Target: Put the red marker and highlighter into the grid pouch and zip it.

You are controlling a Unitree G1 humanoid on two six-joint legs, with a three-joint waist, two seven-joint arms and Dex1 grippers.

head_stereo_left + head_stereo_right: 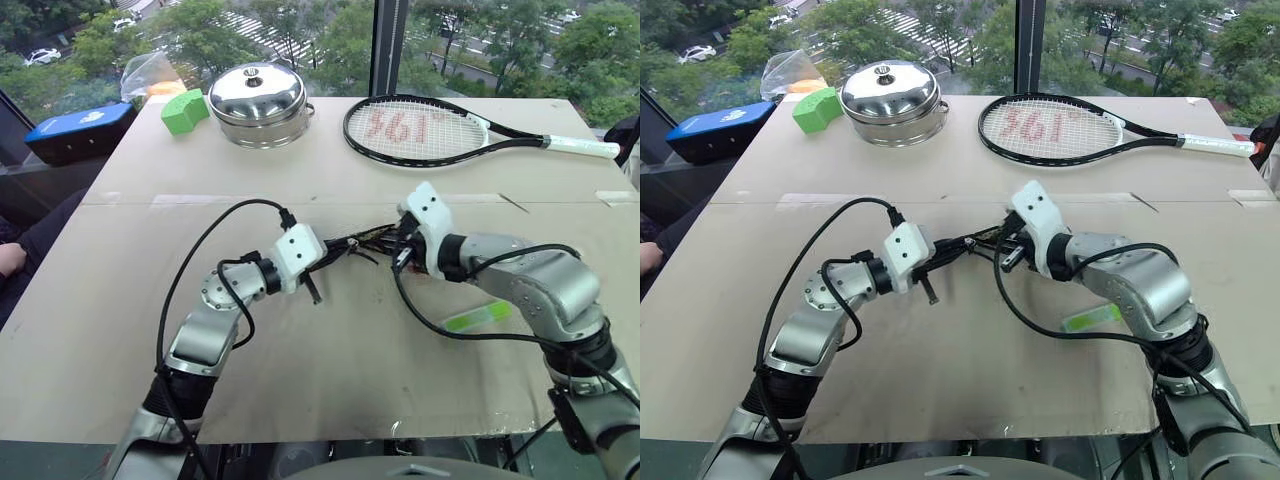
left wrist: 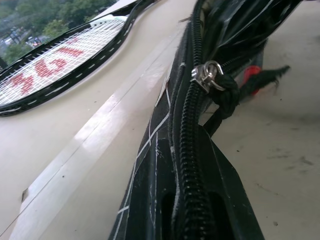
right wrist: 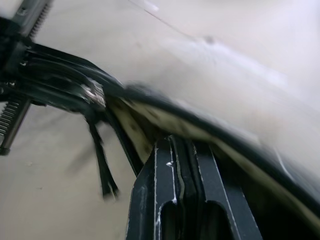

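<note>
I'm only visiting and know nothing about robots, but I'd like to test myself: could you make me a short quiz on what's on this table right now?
1. True or false: the highlighter is already inside the pouch.
2. What is each gripper closed on? A) the racket B) the pouch C) the pot
3. Fill in: the racket lies to the ___ of the pot, as the robot sees it.

Key:
1. False; it lies on the table beside the right arm.
2. B; the left gripper and right gripper each clamp an edge of it.
3. Right.
</note>
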